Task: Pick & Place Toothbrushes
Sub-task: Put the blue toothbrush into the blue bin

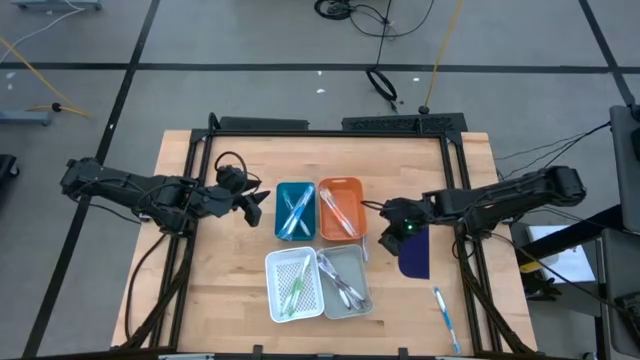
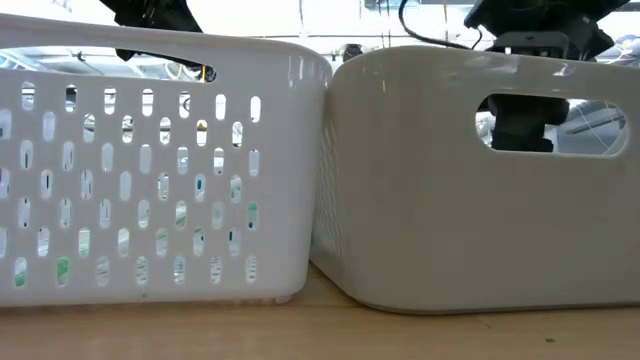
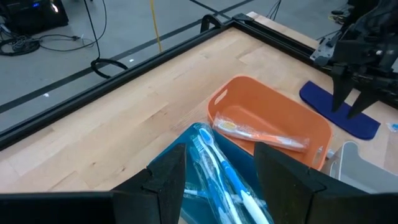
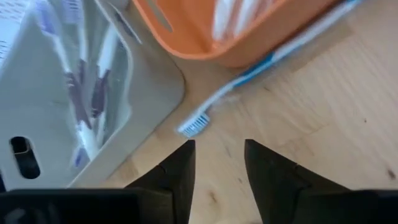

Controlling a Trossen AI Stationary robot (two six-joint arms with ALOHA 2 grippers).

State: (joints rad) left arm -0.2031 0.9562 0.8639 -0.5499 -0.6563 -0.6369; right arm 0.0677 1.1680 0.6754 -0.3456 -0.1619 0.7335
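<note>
1. Beside the orange tray (image 1: 340, 207), on its right side, the right gripper (image 1: 392, 228) hangs low over the counter (image 1: 220, 290), jaws parted and holding nothing.
2. Right wrist view: a blue-and-white brush (image 4: 261, 68) lies on the wood against the orange tray's outer wall, bristle head toward the grey tray (image 1: 346, 280), just ahead of the parted jaws. Long axis runs along that wall. Whether the handle end leans on the rim: cannot tell.
3. Judged step: this brush is not in a tray yet; either just let go or about to be taken. Next move calls for closing the jaws across the handle, square to its length, then lifting it clear of the orange wall.
4. Another blue brush (image 1: 446, 316) lies well right and front of the grey tray, near the counter edge, axis front to back with a slight slant.
5. Left of the blue tray (image 1: 295, 210), the left gripper (image 1: 262, 204) waits, jaws parted, empty. Brushes lie lengthwise in all four trays, white tray (image 1: 293, 285) included.
6. Dark blue pad (image 1: 416, 252) sits under the right arm, right of the orange tray.
</note>
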